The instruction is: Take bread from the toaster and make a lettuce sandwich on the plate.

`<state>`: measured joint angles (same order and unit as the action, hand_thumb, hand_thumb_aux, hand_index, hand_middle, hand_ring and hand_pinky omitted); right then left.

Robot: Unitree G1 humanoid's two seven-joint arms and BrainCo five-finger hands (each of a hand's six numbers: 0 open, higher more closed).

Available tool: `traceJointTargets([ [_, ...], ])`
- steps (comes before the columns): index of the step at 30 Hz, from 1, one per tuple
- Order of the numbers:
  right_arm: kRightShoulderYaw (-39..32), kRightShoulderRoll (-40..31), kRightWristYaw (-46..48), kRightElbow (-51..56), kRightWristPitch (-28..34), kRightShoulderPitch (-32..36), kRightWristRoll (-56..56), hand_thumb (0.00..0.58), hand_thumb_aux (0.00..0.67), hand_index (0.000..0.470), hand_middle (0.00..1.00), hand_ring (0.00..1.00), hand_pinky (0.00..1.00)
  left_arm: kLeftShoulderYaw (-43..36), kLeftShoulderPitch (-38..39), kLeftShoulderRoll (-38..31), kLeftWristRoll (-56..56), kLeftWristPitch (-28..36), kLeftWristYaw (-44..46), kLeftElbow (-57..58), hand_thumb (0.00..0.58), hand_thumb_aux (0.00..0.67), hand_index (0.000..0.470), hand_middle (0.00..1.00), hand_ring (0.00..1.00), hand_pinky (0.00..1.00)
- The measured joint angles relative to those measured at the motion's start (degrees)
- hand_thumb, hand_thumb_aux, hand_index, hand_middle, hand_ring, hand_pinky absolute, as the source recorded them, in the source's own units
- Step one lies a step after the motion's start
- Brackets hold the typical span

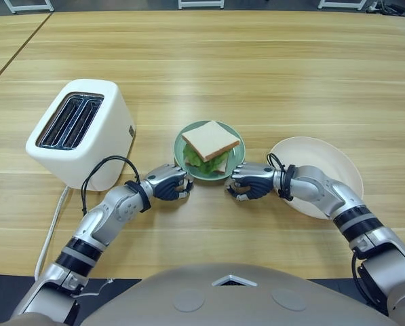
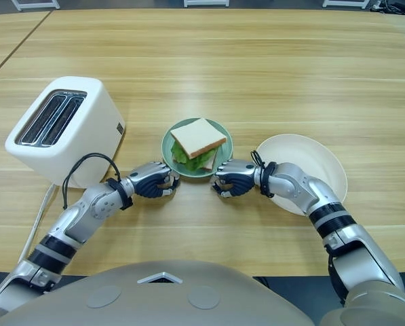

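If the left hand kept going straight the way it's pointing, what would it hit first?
Probably the near rim of the green plate, just ahead of the left hand, and beyond that the sandwich on the plate. Whether hand and rim already touch is unclear.

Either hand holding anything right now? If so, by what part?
Nothing clearly gripped. Left hand and right hand sit curled at the near rim of the green plate, one each side; rim contact cannot be told. The sandwich is untouched.
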<state>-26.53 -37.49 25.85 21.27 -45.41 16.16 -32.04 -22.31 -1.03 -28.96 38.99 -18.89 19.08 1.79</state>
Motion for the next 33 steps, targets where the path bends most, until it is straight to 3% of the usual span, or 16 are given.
traceJointTargets([
  [17,-9.49,13.09,-15.13,37.53,-0.48,27.36,-9.67,0.580,0.670,0.470,1.00,1.00,1.00,-3.50,-24.96,6.72,-0.37,-2.98,-7.67,33.17,0.580,0.670,0.470,1.00,1.00,1.00],
  [27,-11.48,13.48,-21.29,41.48,-2.44,29.43,-11.27,0.580,0.670,0.470,1.00,1.00,1.00,-4.03,-26.86,6.83,-0.86,-6.19,-11.10,37.90,0.580,0.670,0.470,1.00,1.00,1.00],
  [31,-10.90,11.21,-22.73,36.85,-4.46,28.41,-11.58,0.580,0.670,0.470,1.00,1.00,1.00,-3.36,-22.40,5.52,-2.00,-5.45,-10.07,29.17,0.580,0.670,0.470,1.00,1.00,1.00],
  [32,-10.13,10.28,-22.90,34.97,-5.26,27.65,-10.90,0.564,0.560,0.393,1.00,1.00,1.00,-2.86,-20.52,5.21,-2.17,-5.14,-9.77,25.84,0.519,0.452,0.317,1.00,1.00,1.00],
  [33,-8.36,8.89,-23.07,31.64,-6.58,26.19,-9.18,0.511,0.439,0.308,1.00,1.00,1.00,-1.66,-17.97,4.89,-3.19,-4.44,-9.65,20.46,0.482,0.394,0.276,1.00,1.00,1.00],
])
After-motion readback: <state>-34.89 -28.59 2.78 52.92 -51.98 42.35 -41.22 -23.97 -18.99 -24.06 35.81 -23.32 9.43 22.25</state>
